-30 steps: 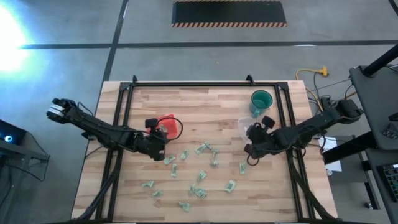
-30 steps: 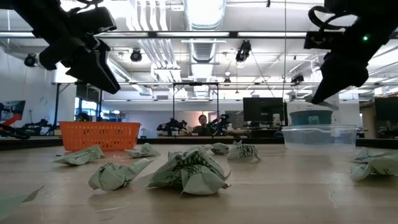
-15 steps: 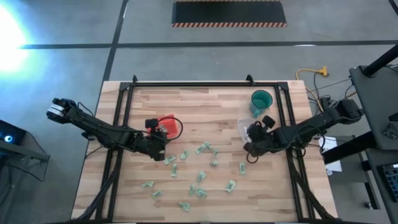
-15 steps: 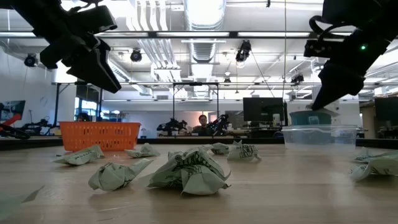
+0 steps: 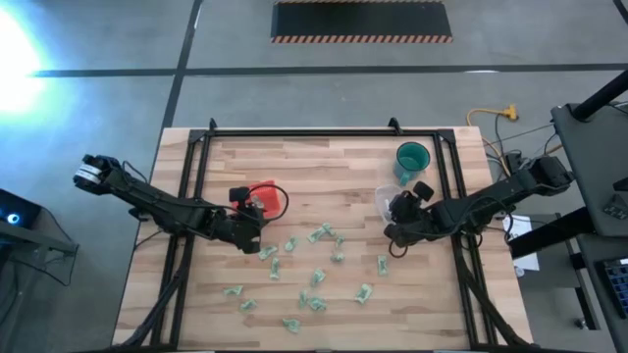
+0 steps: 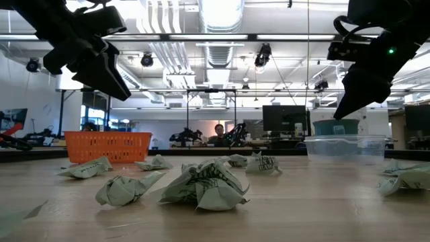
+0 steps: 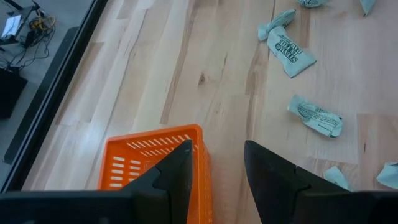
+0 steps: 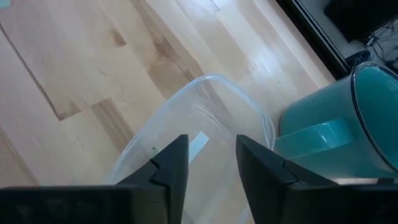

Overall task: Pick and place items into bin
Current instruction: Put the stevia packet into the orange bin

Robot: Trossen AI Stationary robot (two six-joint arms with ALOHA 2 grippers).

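Note:
Several small pale green-and-white crumpled items [image 5: 316, 277] lie scattered on the wooden table [image 5: 324, 167]; they also show in the low view [image 6: 205, 185]. My right gripper [image 8: 211, 163] hangs open above a clear plastic container [image 8: 205, 106]. A small pale piece [image 8: 199, 145] lies inside the container. My left gripper [image 7: 217, 168] hangs open just over the near rim of an orange basket [image 7: 155, 163], nothing between its fingers. In the high view the left gripper [image 5: 253, 233] is at centre left and the right gripper [image 5: 397, 224] at centre right.
A teal mug [image 5: 412, 160] stands just beyond the clear container [image 5: 389, 199], near the table's far right. The orange basket [image 5: 267, 199] sits left of centre. A black frame [image 5: 324, 132] runs round the table. Bare wood lies between the basket and the container.
My right gripper has opened over the clear container while staying in place. The left arm and the items on the table have kept still.

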